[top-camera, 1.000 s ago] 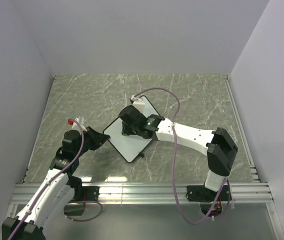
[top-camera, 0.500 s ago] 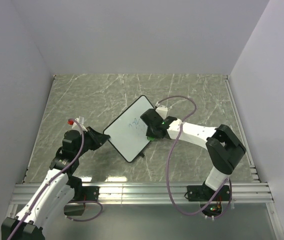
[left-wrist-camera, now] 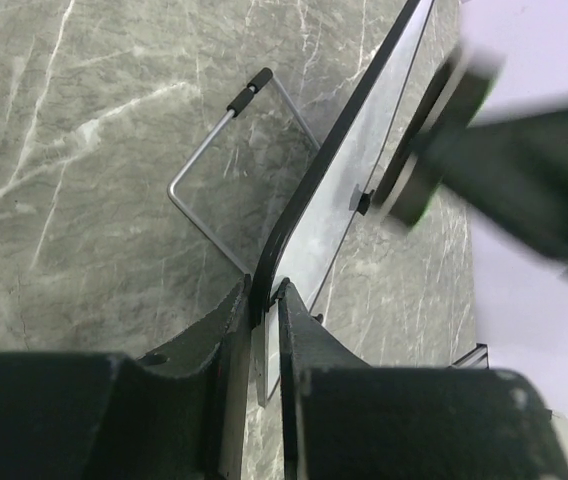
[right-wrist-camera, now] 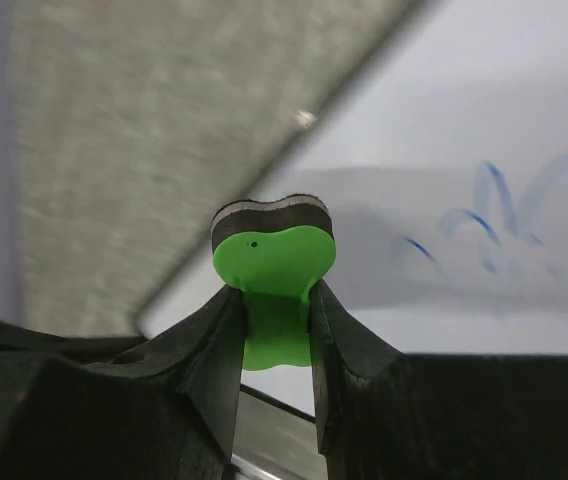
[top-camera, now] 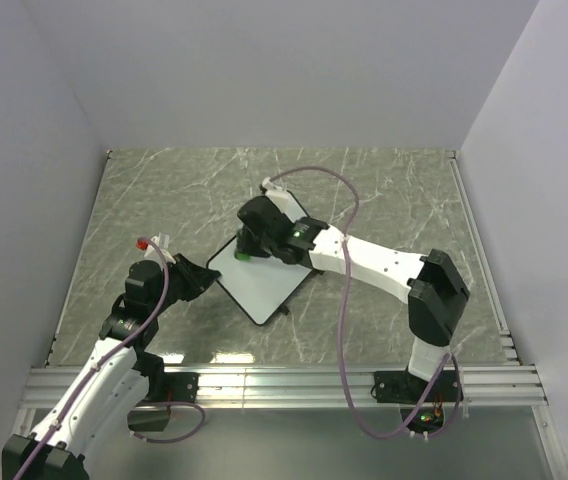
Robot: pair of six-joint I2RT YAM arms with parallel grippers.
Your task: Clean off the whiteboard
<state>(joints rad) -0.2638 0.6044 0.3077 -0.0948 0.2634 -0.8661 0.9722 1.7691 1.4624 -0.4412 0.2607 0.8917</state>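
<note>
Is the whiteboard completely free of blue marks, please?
No, blue scribbles show on the whiteboard beside the green eraser.

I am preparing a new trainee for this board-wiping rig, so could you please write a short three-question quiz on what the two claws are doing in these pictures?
1. True or false: the left claw is shut on the edge of the flat white rectangular whiteboard with a thin black frame.
2. What does the right claw hold? A) a red marker B) a small green eraser block C) nothing
3. Fill in: the scribbles on the board are ___ in colour.

Key: 1 true; 2 B; 3 blue.
</note>
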